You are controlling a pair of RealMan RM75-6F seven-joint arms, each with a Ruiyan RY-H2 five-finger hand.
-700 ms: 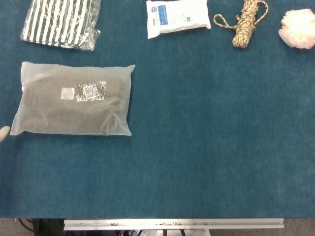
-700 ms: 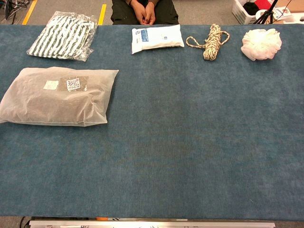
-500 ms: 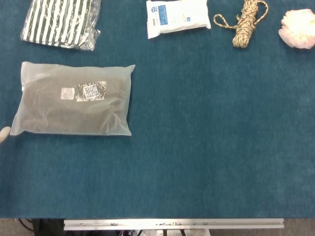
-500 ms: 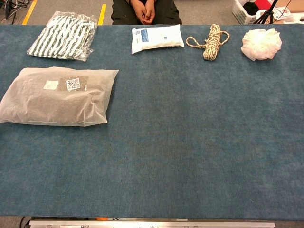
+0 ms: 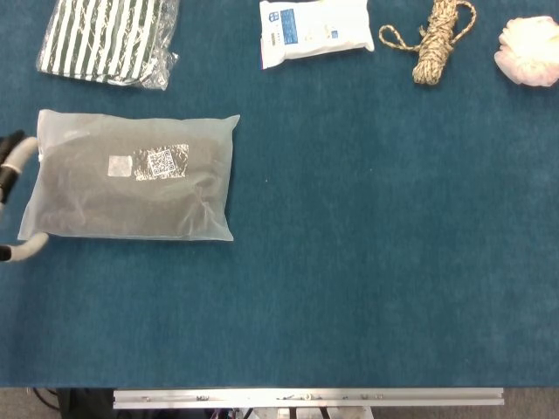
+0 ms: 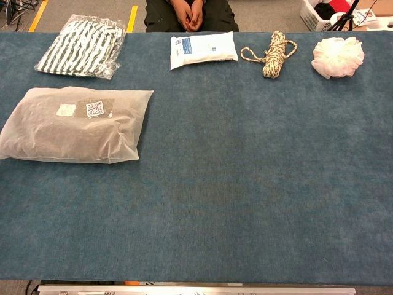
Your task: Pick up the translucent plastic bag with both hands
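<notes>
One hand only shows in the head view — the left hand [image 5: 12, 196], at the far left edge, mostly cut off by the frame. Two pale fingertips reach in, one beside the upper left corner of the translucent plastic bag [image 5: 131, 179], one at its lower left corner; they are spread wide with nothing between them, bracketing the bag's short end. Whether they touch the film I cannot tell. The right hand appears nowhere. The bag lies flat on the blue table [image 5: 376, 262], left of centre, label up, with a dark soft load inside.

From here the main risk is a one-sided lift: with the right hand absent, a pull on the left end alone would likely drag the bag or let the load slump toward the free end. The film looks slack and slippery, so a pinch on the loose margin could slide off or catch only plastic.

Neither hand shows in the chest view, so it gives no check on contact. The bag sits near the left table edge, just short of the striped package [image 6: 81, 46] behind it. A push instead of a grasp could shove the bag toward that package. The white pouch [image 6: 202, 49], rope bundle [image 6: 273, 54] and white puff [image 6: 337, 57] lie well apart.
</notes>
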